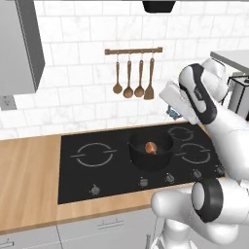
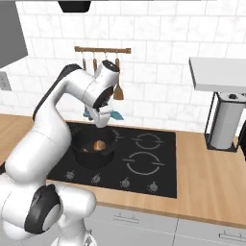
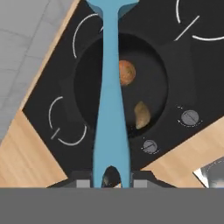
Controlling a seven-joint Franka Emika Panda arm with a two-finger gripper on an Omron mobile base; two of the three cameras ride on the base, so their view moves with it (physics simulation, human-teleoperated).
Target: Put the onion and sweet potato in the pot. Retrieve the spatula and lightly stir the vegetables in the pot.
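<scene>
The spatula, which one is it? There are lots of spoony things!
Find the black stovetop in the wooden counter, then the dark pot on it. Above the pot the white arm's end effector is shut on the spatula. It is slim and teal-blue, while the utensils hanging on the wall rail are brown wood.

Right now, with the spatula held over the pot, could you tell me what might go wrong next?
The gripper holds the teal spatula by one end, so it may twist in the grip on contact. Coming down, its head could catch the pot rim. Stirring too hard might flick the onion or sweet potato out.
</scene>
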